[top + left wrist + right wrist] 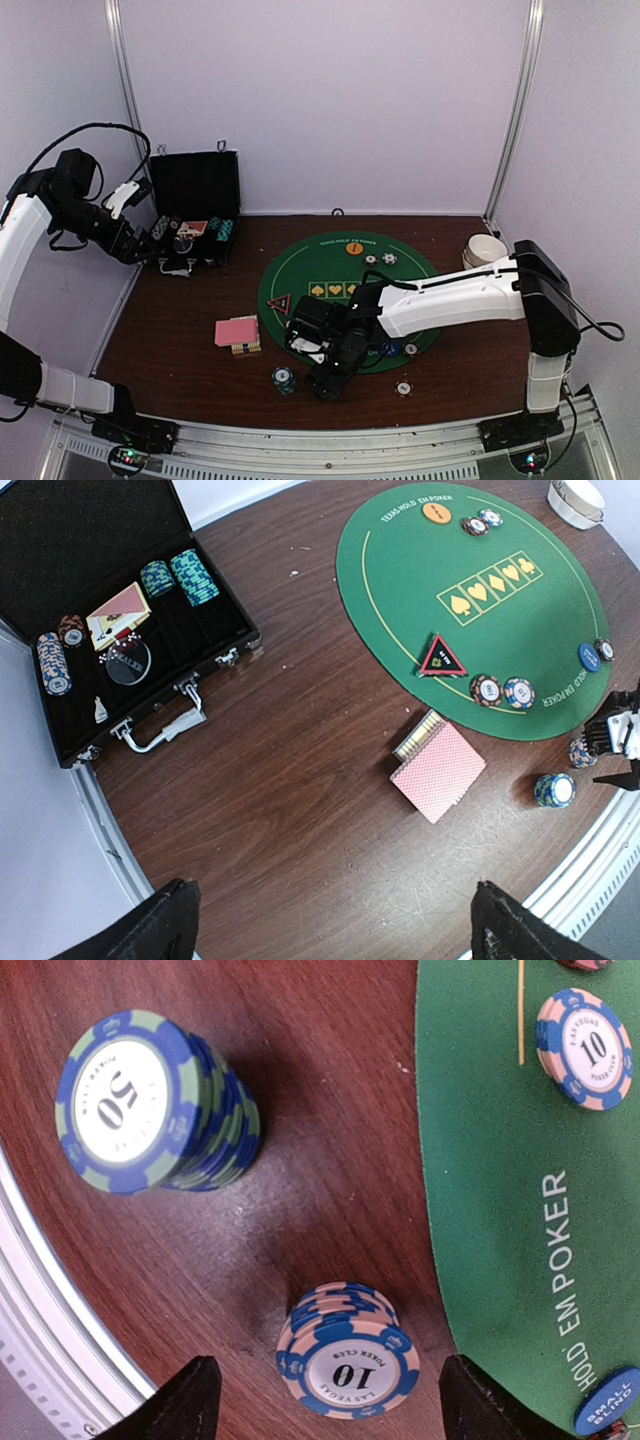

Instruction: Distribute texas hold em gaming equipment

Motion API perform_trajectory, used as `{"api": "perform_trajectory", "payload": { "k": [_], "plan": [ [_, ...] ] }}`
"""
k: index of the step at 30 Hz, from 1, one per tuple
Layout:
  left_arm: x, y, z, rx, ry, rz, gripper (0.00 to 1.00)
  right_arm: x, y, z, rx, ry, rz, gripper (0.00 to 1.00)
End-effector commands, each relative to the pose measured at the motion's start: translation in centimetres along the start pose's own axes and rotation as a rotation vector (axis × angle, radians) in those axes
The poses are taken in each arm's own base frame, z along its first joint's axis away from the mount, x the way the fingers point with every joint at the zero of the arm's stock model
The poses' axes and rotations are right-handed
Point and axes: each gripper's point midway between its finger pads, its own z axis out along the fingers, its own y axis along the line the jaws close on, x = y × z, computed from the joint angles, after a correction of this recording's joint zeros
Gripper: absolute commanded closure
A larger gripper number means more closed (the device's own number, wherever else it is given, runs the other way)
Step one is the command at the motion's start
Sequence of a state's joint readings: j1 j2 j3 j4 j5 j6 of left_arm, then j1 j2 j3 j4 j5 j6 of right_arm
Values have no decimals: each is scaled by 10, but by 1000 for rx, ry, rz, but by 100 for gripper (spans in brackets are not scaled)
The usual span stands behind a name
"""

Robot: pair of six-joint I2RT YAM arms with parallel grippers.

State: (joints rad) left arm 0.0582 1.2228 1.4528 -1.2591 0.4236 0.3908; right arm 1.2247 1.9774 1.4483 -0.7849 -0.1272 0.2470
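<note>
Straddling a chip stack (345, 1375) hidden from overhead, right tool (327, 1360) gapes released; left tool (335, 887) too.

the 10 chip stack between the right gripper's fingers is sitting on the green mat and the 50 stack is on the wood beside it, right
Not quite. The 10 chip stack in the open right gripper sits on the wooden table, just off the edge of the green mat, as the right wrist view shows. The 50 stack is on the wood beside it.
</note>
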Motion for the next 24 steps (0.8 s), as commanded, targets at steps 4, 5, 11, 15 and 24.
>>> {"api": "perform_trajectory", "payload": {
  "k": [4,5,11,15,24],
  "plan": [
    [-2,-1,-5,-8,-24,9,2,4,5,9,-5,19,-14,30],
    [-2,-1,-6,-9,-24,9,2,4,4,10,-4,18,-13,31],
    [-2,-1,-6,-11,-25,11,2,4,2,13,10,25,-14,40],
    [-2,-1,-6,-12,-24,12,2,2,1,12,21,17,-14,46],
    [-2,-1,-6,-13,-25,12,2,-2,0,7,27,0,-16,59]
  ]
}}
